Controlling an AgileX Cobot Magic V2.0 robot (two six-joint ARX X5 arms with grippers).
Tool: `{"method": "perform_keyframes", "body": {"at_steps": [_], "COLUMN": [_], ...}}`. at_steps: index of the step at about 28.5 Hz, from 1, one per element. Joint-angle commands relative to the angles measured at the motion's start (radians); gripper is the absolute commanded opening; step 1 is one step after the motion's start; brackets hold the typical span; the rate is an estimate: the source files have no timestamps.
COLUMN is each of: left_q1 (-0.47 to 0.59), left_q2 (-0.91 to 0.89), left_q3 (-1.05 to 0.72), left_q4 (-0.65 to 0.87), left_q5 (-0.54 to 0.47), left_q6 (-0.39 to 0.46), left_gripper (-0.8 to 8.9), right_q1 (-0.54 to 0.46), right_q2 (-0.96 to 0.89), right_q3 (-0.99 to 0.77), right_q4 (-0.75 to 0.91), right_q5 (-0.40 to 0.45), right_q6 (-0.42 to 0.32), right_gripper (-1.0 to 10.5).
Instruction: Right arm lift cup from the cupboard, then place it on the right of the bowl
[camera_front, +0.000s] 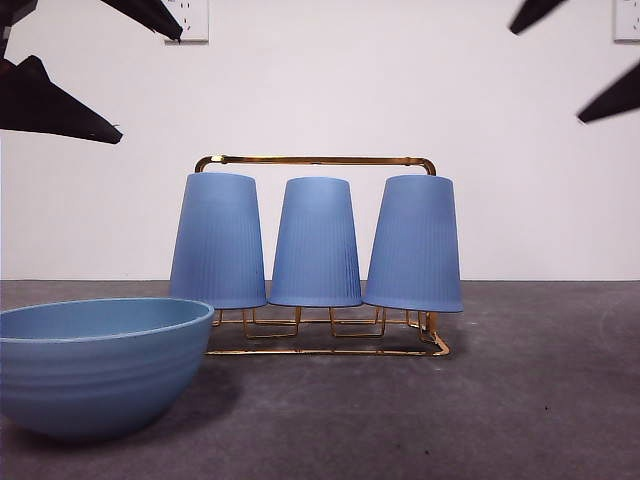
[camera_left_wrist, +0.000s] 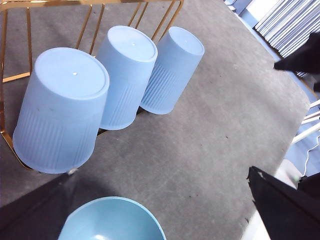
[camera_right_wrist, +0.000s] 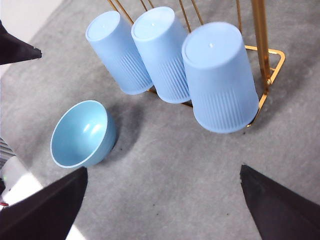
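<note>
Three light-blue ribbed cups stand upside down on the gold wire cupboard (camera_front: 315, 159): left (camera_front: 218, 240), middle (camera_front: 316, 243), right (camera_front: 414, 243). The wide blue bowl (camera_front: 95, 365) sits on the table in front of the rack, to its left. My right gripper (camera_right_wrist: 162, 200) is open and empty, high above the table; the right cup (camera_right_wrist: 220, 77) is the nearest to it, and the bowl (camera_right_wrist: 82, 132) also shows there. In the front view it is the black tips at the top right (camera_front: 575, 55). My left gripper (camera_left_wrist: 160, 215) is open and empty, high above the bowl (camera_left_wrist: 112, 220).
The grey table (camera_front: 520, 400) has bare room to the right of the bowl and in front of the rack. A white wall with sockets (camera_front: 190, 18) stands behind. The table's edge (camera_left_wrist: 280, 150) shows in the left wrist view.
</note>
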Motion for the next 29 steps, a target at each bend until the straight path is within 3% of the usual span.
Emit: {"method": "perform_keyframes", "body": {"at_steps": [1, 8, 12, 18, 22, 29], "left_q1": [-0.004, -0.004, -0.004, -0.005, -0.011, -0.013], "left_q2": [0.008, 0.008, 0.008, 0.008, 0.008, 0.008], "left_q3": [0.017, 0.017, 0.017, 0.017, 0.017, 0.017], "left_q4": [0.016, 0.063, 0.061, 0.056, 0.055, 0.052], "left_q5": [0.011, 0.011, 0.011, 0.011, 0.011, 0.011], "left_q6": [0.007, 0.007, 0.006, 0.006, 0.006, 0.006], "left_gripper": [5.62, 5.62, 5.62, 5.62, 5.62, 5.62], "right_q1": [0.047, 0.156, 0.212, 0.277, 0.277, 0.277], "right_q2": [0.104, 0.361, 0.54, 0.833, 0.994, 1.071], "right_q3": [0.126, 0.405, 0.591, 0.89, 1.024, 1.049], "right_q4": [-0.061, -0.251, -0.35, -0.523, -0.622, -0.624], "right_q5": [0.085, 0.285, 0.355, 0.537, 0.558, 0.556], "right_q6": [-0.04, -0.07, -0.069, -0.034, -0.007, -0.007], "right_gripper": [4.9, 4.9, 4.9, 4.9, 4.9, 4.9]}}
